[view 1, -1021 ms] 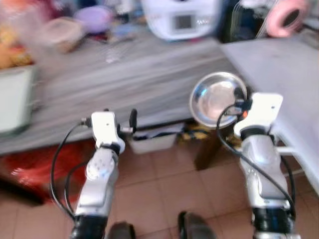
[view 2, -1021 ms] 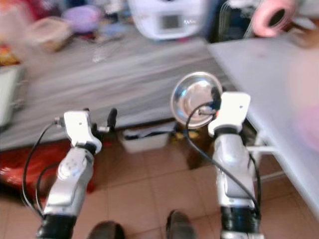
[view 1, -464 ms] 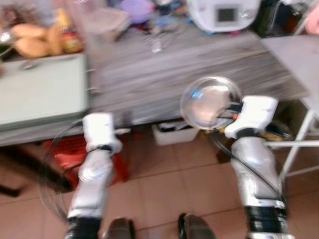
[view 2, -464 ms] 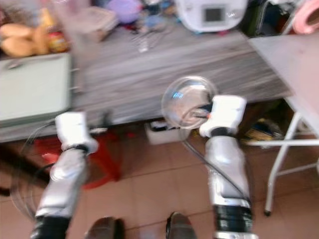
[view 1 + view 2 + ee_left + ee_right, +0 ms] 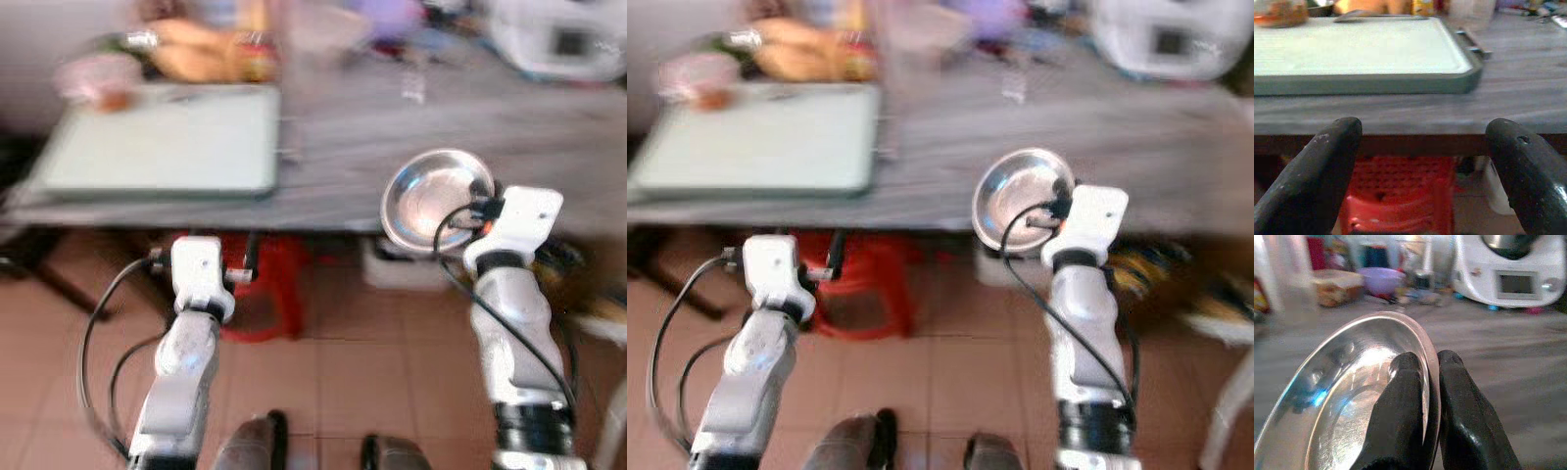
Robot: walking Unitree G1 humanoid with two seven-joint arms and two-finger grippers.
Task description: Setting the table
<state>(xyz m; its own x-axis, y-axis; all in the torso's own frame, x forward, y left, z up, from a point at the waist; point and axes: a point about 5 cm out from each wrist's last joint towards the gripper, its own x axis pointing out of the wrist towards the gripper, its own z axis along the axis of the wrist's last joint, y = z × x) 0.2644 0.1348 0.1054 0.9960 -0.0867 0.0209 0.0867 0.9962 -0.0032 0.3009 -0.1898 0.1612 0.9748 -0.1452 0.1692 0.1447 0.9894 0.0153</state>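
Carrying a steel bowl point(image 5: 434, 200) to the wooden table point(image 5: 490, 147), rim pinched in the right gripper point(image 5: 1422, 382).
The bowl was held tilted over the table's near edge; the left gripper point(image 5: 1425, 161) stood wide and empty before the green tray point(image 5: 1361, 54). Since half a second earlier the view had swung leftward, tray now opposite.

The two eye views look down from the robot's head at the grey wooden table point(image 5: 323, 147) and the tiled floor, and both show the same scene. The left wrist view looks low and level, close to the table's edge and the green tray point(image 5: 1361, 58). The right wrist view sits very close behind the steel bowl point(image 5: 1347, 391), facing the white machine point(image 5: 1508, 269).
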